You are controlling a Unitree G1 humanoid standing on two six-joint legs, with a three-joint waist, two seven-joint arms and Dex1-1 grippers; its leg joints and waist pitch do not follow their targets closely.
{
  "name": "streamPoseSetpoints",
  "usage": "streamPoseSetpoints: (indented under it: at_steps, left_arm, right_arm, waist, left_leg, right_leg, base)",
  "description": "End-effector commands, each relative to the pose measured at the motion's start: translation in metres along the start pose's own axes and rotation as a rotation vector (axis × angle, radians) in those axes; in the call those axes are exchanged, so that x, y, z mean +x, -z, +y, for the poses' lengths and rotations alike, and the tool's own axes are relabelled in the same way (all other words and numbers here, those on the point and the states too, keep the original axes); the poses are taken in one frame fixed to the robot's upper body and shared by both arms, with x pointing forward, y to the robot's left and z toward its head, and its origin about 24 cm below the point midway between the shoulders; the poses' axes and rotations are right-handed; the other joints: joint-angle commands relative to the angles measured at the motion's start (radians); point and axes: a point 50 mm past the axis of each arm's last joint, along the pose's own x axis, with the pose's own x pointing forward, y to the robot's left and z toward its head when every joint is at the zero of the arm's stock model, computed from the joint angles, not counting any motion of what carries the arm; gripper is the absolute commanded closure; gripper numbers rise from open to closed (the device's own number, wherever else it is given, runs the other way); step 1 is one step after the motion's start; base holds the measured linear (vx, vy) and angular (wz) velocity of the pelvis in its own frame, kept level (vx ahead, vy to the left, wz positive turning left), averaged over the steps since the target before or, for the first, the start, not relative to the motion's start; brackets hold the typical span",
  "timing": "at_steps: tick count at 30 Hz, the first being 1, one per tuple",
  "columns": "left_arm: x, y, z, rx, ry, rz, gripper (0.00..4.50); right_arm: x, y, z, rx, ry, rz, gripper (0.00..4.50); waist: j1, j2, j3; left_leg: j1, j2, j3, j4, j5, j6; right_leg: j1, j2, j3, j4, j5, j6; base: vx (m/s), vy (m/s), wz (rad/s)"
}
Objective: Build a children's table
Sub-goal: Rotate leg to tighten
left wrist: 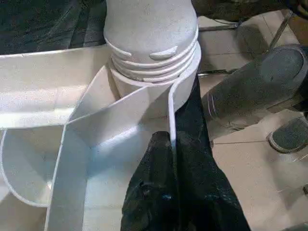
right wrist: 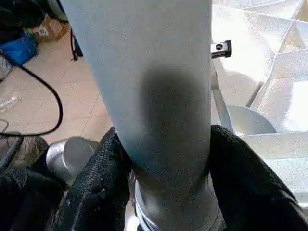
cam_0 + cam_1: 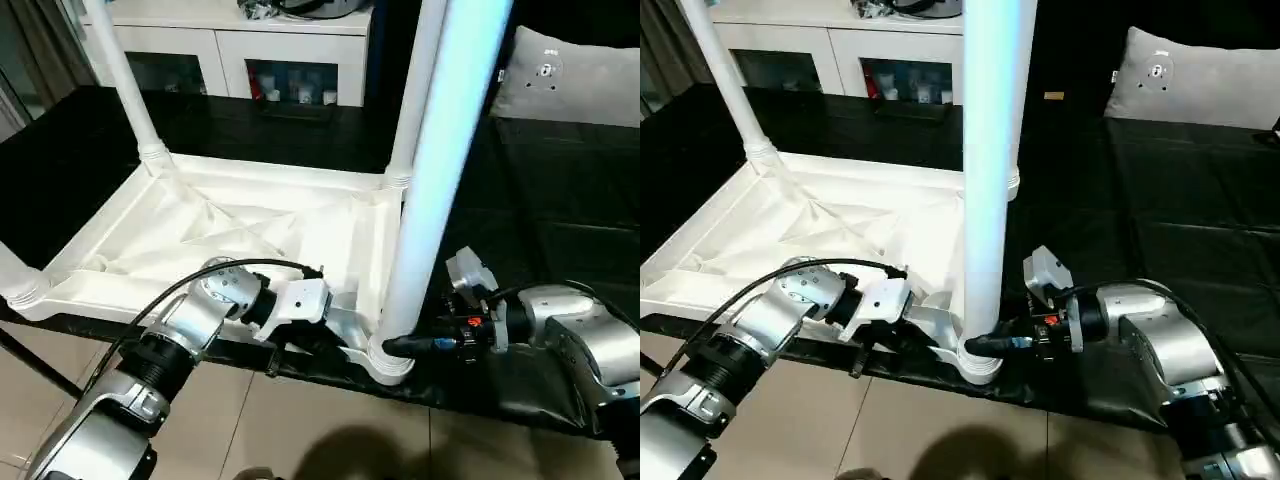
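Observation:
The white children's table top (image 3: 250,230) lies upside down on a black surface, ribs facing up. Legs stand in its far left (image 3: 125,80) and far right (image 3: 415,90) corners. The near left leg (image 3: 12,272) shows just above its socket. At the near right corner a fourth leg (image 3: 440,170) stands upright in its socket (image 3: 388,360). My right gripper (image 2: 168,144) is shut on this leg just above the socket, one black finger (image 2: 96,192) on each side. My left gripper (image 1: 172,139) is shut on the top's rim wall (image 1: 171,106) right beside that socket.
A white cabinet with glass doors (image 3: 250,50) stands behind the black surface (image 3: 560,200). A grey cushion (image 3: 570,80) lies at the back right. Tiled floor (image 3: 300,420) lies below the near edge, and a person's shoe (image 1: 288,134) stands there.

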Motion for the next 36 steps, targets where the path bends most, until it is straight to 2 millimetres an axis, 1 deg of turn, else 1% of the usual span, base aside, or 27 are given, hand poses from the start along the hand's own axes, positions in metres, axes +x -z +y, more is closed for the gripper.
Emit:
streamPoseSetpoints:
  at_steps: [1, 3, 7, 8, 9, 10, 11, 12, 13, 14, 15, 16, 19, 20, 21, 23, 24, 25, 27, 28, 29, 30, 31, 32, 33, 34, 36]
  left_arm:
    - [0.0, -0.011, 0.004, -0.002, -0.039, -0.051, 4.5]
    - [0.003, -0.011, 0.006, -0.042, -0.085, -0.07, 4.5]
    - [0.006, -0.01, 0.014, -0.096, -0.198, -0.061, 4.5]
    - [0.007, -0.013, 0.019, -0.108, -0.254, -0.053, 4.5]
    - [0.008, -0.014, 0.022, -0.121, -0.288, -0.057, 4.5]
    - [0.009, -0.018, 0.027, -0.139, -0.335, -0.066, 4.5]
    - [0.012, -0.023, 0.036, -0.166, -0.424, -0.077, 4.5]
    - [0.012, -0.023, 0.036, -0.166, -0.424, -0.077, 4.5]
    - [0.014, -0.026, 0.041, -0.181, -0.468, -0.085, 4.5]
    - [0.016, -0.028, 0.044, -0.193, -0.495, -0.09, 4.5]
    - [0.016, -0.028, 0.044, -0.193, -0.495, -0.09, 4.5]
    - [0.017, -0.03, 0.047, -0.209, -0.536, -0.097, 4.5]
    - [0.018, -0.036, 0.058, -0.243, -0.655, -0.115, 4.5]
    - [0.019, -0.038, 0.061, -0.243, -0.687, -0.114, 4.5]
    - [0.021, -0.041, 0.065, -0.244, -0.726, -0.104, 4.5]
    - [0.021, -0.041, 0.065, -0.244, -0.728, -0.101, 4.5]
    - [0.022, -0.041, 0.065, -0.242, -0.731, -0.098, 4.5]
    - [0.022, -0.041, 0.065, -0.242, -0.732, -0.097, 4.5]
    - [0.02, -0.041, 0.064, -0.218, -0.722, -0.097, 4.5]
    - [0.02, -0.041, 0.063, -0.204, -0.714, -0.098, 4.5]
    - [0.019, -0.041, 0.062, -0.194, -0.708, -0.099, 4.5]
    - [0.018, -0.039, 0.06, -0.181, -0.69, -0.091, 4.5]
    - [0.017, -0.037, 0.059, -0.173, -0.678, -0.085, 4.5]
    - [0.016, -0.033, 0.056, -0.159, -0.657, -0.079, 4.5]
    - [0.015, -0.03, 0.053, -0.151, -0.638, -0.08, 4.5]
    - [0.014, -0.027, 0.049, -0.134, -0.612, -0.089, 4.5]
    - [0.013, -0.025, 0.044, -0.107, -0.565, -0.109, 4.5]
  right_arm:
    - [0.01, -0.002, 0.006, 0.032, -0.014, -0.061, 2.49]
    - [0.015, -0.004, 0.007, 0.071, 0.028, -0.097, 2.49]
    - [0.026, -0.006, -0.004, 0.094, 0.202, -0.121, 2.49]
    - [0.032, -0.006, -0.011, 0.112, 0.32, -0.115, 2.49]
    - [0.035, -0.007, -0.014, 0.121, 0.37, -0.123, 2.49]
    - [0.039, -0.008, -0.019, 0.137, 0.441, -0.137, 2.49]
    - [0.046, -0.009, -0.025, 0.161, 0.56, -0.151, 2.49]
    - [0.046, -0.009, -0.025, 0.161, 0.56, -0.151, 2.49]
    - [0.049, -0.01, -0.029, 0.172, 0.625, -0.151, 2.49]
    - [0.051, -0.011, -0.031, 0.184, 0.669, -0.156, 2.49]
    - [0.051, -0.011, -0.031, 0.184, 0.669, -0.156, 2.5]
    - [0.053, -0.011, -0.035, 0.216, 0.732, -0.17, 2.5]
    - [0.061, -0.018, -0.041, 0.236, 0.854, -0.217, 2.5]
    - [0.065, -0.022, -0.043, 0.227, 0.869, -0.242, 2.5]
    - [0.071, -0.027, -0.045, 0.236, 0.903, -0.288, 1.95]
    - [0.073, -0.028, -0.045, 0.231, 0.907, -0.303, 1.79]
    - [0.074, -0.03, -0.045, 0.219, 0.907, -0.313, 1.71]
    - [0.074, -0.03, -0.045, 0.219, 0.907, -0.312, 1.71]
    - [0.073, -0.029, -0.042, 0.185, 0.897, -0.301, 1.44]
    - [0.072, -0.029, -0.04, 0.174, 0.89, -0.299, 1.34]
    - [0.071, -0.028, -0.039, 0.168, 0.885, -0.298, 1.27]
    - [0.068, -0.028, -0.037, 0.143, 0.868, -0.303, 1.27]
    - [0.067, -0.027, -0.036, 0.125, 0.858, -0.309, 1.1]
    - [0.062, -0.024, -0.035, 0.11, 0.865, -0.3, 0.99]
    - [0.058, -0.019, -0.035, 0.1, 0.872, -0.291, 0.89]
    - [0.053, -0.015, -0.033, 0.081, 0.862, -0.279, 0.82]
    - [0.046, -0.011, -0.029, 0.049, 0.821, -0.26, 0.66]
  waist:
    - [-0.003, -0.029, -0.07]
    - [-0.003, -0.027, -0.067]
    - [-0.023, -0.026, -0.06]
    - [-0.031, -0.028, -0.06]
    - [-0.037, -0.027, -0.059]
    - [-0.057, -0.025, -0.058]
    - [-0.073, -0.029, -0.058]
    - [-0.078, -0.027, -0.059]
    - [-0.084, -0.028, -0.059]
    - [-0.093, -0.028, -0.061]
    - [-0.096, -0.025, -0.065]
    - [-0.098, -0.027, -0.065]
    - [-0.1, -0.025, -0.067]
    - [-0.096, -0.023, -0.071]
    - [-0.093, -0.022, -0.072]
    - [-0.088, -0.022, -0.078]
    - [-0.084, -0.018, -0.08]
    - [-0.083, -0.019, -0.081]
    - [-0.075, -0.022, -0.089]
    - [-0.071, -0.024, -0.085]
    - [-0.07, -0.026, -0.083]
    - [-0.063, -0.021, -0.084]
    - [-0.06, -0.021, -0.082]
    - [-0.057, -0.001, -0.081]
    - [-0.06, -0.005, -0.078]
    - [-0.059, -0.009, -0.076]
    - [-0.06, -0.012, -0.074]
  left_leg:
    - [-0.007, 0.06, -0.013, -0.075, -0.05, 0.1]
    - [-0.006, 0.058, -0.014, -0.077, -0.062, 0.091]
    - [-0.003, 0.045, -0.013, -0.078, -0.109, 0.05]
    - [-0.006, 0.039, -0.015, -0.077, -0.116, 0.043]
    - [-0.006, 0.038, -0.014, -0.077, -0.118, 0.039]
    - [-0.011, 0.033, -0.018, -0.074, -0.133, 0.025]
    - [-0.01, 0.03, -0.018, -0.072, -0.142, 0.02]
    - [-0.008, 0.029, -0.02, -0.072, -0.146, 0.02]
    - [-0.01, 0.029, -0.02, -0.071, -0.148, 0.024]
    - [-0.016, 0.03, -0.023, -0.072, -0.146, 0.032]
    - [-0.016, 0.033, -0.023, -0.074, -0.135, 0.044]
    - [-0.015, 0.037, -0.022, -0.075, -0.12, 0.055]
    - [-0.011, 0.036, -0.019, -0.076, -0.095, 0.06]
    - [-0.01, 0.038, -0.021, -0.076, -0.074, 0.062]
    - [-0.012, 0.043, -0.02, -0.076, -0.05, 0.074]
    - [-0.018, 0.046, -0.024, -0.074, -0.003, 0.088]
    - [-0.012, 0.049, -0.023, -0.071, 0.032, 0.107]
    - [-0.014, 0.05, -0.023, -0.07, 0.052, 0.118]
    - [-0.018, 0.046, -0.022, -0.06, 0.145, 0.171]
    - [-0.02, 0.042, -0.018, -0.057, 0.154, 0.191]
    - [-0.022, 0.04, -0.017, -0.057, 0.142, 0.197]
    - [-0.022, 0.039, -0.015, -0.057, 0.116, 0.198]
    - [-0.022, 0.04, -0.015, -0.059, 0.098, 0.194]
    - [-0.021, 0.041, -0.016, -0.059, 0.088, 0.187]
    - [-0.02, 0.042, -0.015, -0.06, 0.06, 0.177]
    - [-0.023, 0.039, -0.014, -0.063, 0.031, 0.165]
    - [-0.02, 0.041, -0.014, -0.067, -0.003, 0.147]
  right_leg:
    - [0.066, -0.077, 0.067, -0.071, -0.377, -0.087]
    - [0.064, -0.077, 0.065, -0.078, -0.408, -0.077]
    - [0.06, -0.072, 0.054, -0.099, -0.519, -0.026]
    - [0.065, -0.071, 0.048, -0.104, -0.545, -0.003]
    - [0.063, -0.069, 0.047, -0.105, -0.549, 0.003]
    - [0.065, -0.068, 0.036, -0.112, -0.572, 0.026]
    - [0.062, -0.065, 0.031, -0.119, -0.58, 0.036]
    - [0.063, -0.066, 0.028, -0.12, -0.579, 0.036]
    - [0.065, -0.066, 0.027, -0.122, -0.576, 0.039]
    - [0.07, -0.067, 0.026, -0.119, -0.56, 0.04]
    - [0.072, -0.069, 0.027, -0.119, -0.526, 0.032]
    - [0.069, -0.07, 0.035, -0.114, -0.486, 0.014]
    - [0.063, -0.069, 0.041, -0.106, -0.44, -0.029]
    - [0.067, -0.072, 0.044, -0.099, -0.41, -0.043]
    - [0.066, -0.072, 0.049, -0.092, -0.367, -0.059]
    - [0.074, -0.075, 0.054, -0.073, -0.284, -0.085]
    - [0.068, -0.076, 0.06, -0.063, -0.214, -0.112]
    - [0.07, -0.076, 0.061, -0.057, -0.179, -0.125]
    - [0.072, -0.075, 0.066, -0.034, -0.045, -0.167]
    - [0.069, -0.074, 0.067, -0.033, -0.025, -0.178]
    - [0.071, -0.074, 0.067, -0.034, -0.036, -0.179]
    - [0.073, -0.077, 0.066, -0.039, -0.072, -0.17]
    - [0.074, -0.075, 0.065, -0.043, -0.108, -0.158]
    - [0.073, -0.076, 0.064, -0.045, -0.127, -0.153]
    - [0.071, -0.07, 0.06, -0.058, -0.165, -0.132]
    - [0.077, -0.07, 0.061, -0.061, -0.196, -0.116]
    - [0.076, -0.069, 0.06, -0.068, -0.269, -0.093]
  base:
    - [0.0, 0.0, 0.0]
    - [0.0, 0.0, 0.0]
    - [0.0, 0.0, 0.0]
    - [0.0, 0.0, 0.0]
    - [0.0, 0.0, 0.0]
    - [0.0, 0.0, 0.0]
    - [0.0, 0.0, 0.0]
    - [0.0, 0.0, 0.0]
    - [0.0, 0.0, 0.0]
    - [0.0, 0.0, 0.0]
    - [0.0, 0.0, 0.0]
    - [0.0, 0.0, 0.0]
    - [0.0, 0.0, 0.0]
    - [0.0, 0.0, 0.0]
    - [0.0, 0.0, 0.0]
    - [0.027, -0.002, 0.0]
    - [0.053, -0.004, 0.01]
    - [0.052, -0.008, 0.02]
    - [0.0, 0.0, 0.0]
    - [0.0, 0.0, 0.0]
    - [0.0, 0.0, 0.0]
    - [0.0, 0.0, 0.0]
    - [0.0, 0.0, 0.0]
    - [0.0, 0.0, 0.0]
    - [0.0, 0.0, 0.0]
    - [0.0, 0.0, 0.0]
    - [0.0, 0.0, 0.0]
